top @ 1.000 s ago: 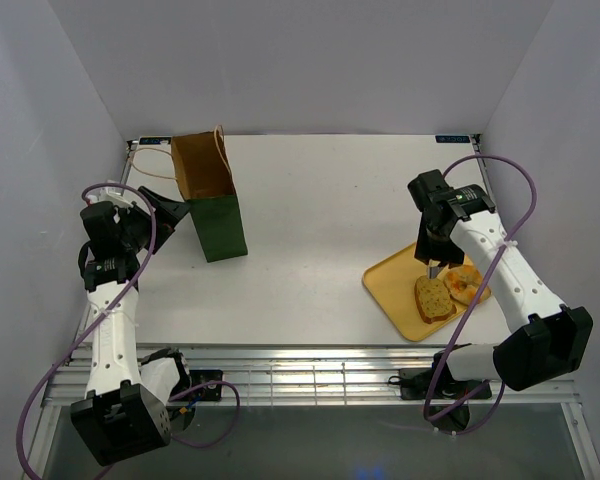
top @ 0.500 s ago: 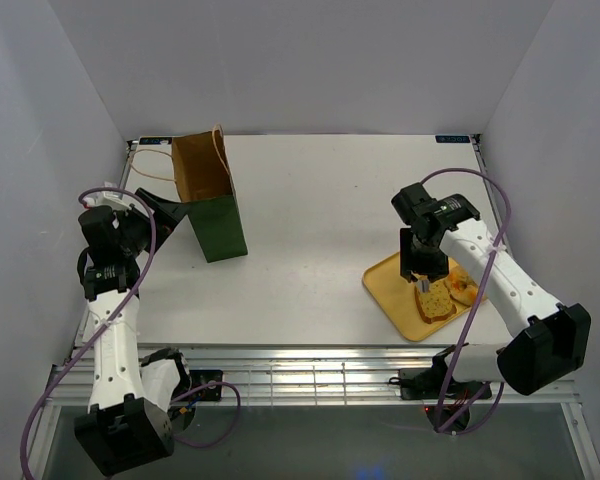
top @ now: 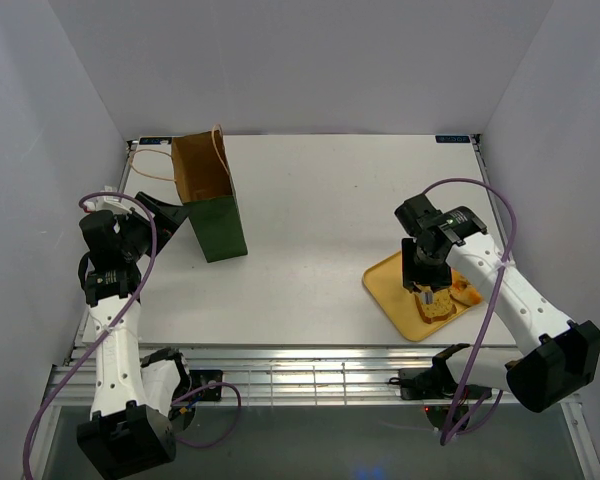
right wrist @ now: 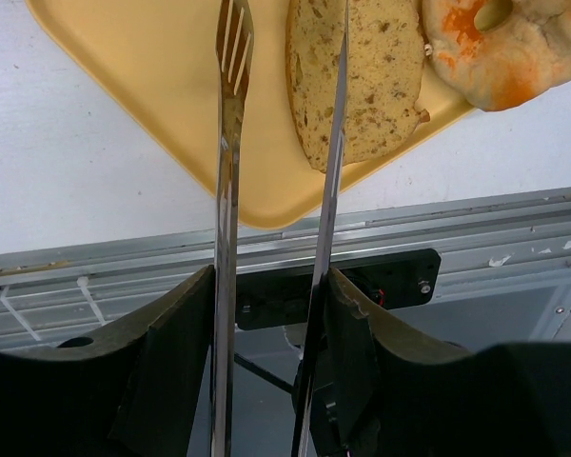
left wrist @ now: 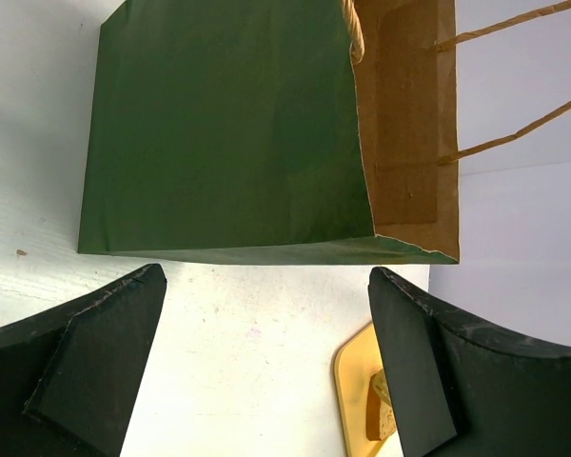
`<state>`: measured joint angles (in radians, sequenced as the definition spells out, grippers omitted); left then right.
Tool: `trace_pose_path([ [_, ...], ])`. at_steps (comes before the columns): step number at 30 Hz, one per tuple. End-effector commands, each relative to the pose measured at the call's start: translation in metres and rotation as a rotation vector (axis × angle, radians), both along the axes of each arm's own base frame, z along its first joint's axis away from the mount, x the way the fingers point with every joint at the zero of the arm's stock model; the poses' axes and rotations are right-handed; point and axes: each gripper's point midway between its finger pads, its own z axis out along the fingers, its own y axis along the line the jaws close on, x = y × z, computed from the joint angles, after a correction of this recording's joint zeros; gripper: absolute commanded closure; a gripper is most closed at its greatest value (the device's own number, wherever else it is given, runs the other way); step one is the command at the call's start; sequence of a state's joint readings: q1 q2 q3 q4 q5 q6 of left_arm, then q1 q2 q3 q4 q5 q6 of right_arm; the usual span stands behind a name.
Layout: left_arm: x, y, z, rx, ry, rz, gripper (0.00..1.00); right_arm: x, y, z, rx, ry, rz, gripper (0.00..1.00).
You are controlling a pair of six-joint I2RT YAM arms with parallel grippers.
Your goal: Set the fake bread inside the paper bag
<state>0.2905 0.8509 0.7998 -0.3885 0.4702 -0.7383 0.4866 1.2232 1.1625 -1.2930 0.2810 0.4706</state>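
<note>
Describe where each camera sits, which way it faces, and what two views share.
Top: above and behind, looking down on the table; left arm and right arm show.
Left wrist: on the left arm, facing the green bag; left gripper open at the bottom.
Right wrist: on the right arm, looking along the tongs at the tray; right gripper clamps them.
Shared: both wrist views show the tray.

Plain white rectangular worktop (top: 320, 190) before me, enclosed on three sides by smooth pale lilac-grey panels: back wall (top: 300, 60), left wall (top: 40, 120), right wall (top: 565, 110). A ribbed silver metal rail (top: 310, 372) runs along my near edge. Beyond it lies a dark grey glossy surface (top: 310, 440). A small blue label (top: 453, 139) marks the far right corner. Lighting is even and diffuse, with soft shadows.
</note>
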Motion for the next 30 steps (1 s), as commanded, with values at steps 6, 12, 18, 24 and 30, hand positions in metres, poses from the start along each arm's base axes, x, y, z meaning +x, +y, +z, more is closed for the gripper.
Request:
trace_pose_path([
  [6,-0.002,0.001,0.007,0.023,-0.025,0.008,0.02,-0.007,-0.005,-0.006,-0.036,0.023,-0.011,0.46],
  [12,0.001,0.002,0.003,0.024,-0.012,0.004,0.02,-0.004,-0.005,-0.007,-0.051,0.026,-0.009,0.47],
  [18,0.002,0.001,0.002,0.02,-0.011,0.001,0.02,-0.004,-0.005,-0.009,-0.063,0.035,-0.013,0.52],
  [24,0.002,0.002,-0.001,0.023,-0.006,0.002,0.02,-0.003,-0.004,-0.01,-0.071,0.042,-0.008,0.56],
  [30,0.002,0.001,0.0,0.018,-0.011,-0.004,0.02,-0.004,-0.003,-0.011,-0.068,0.044,-0.003,0.61],
])
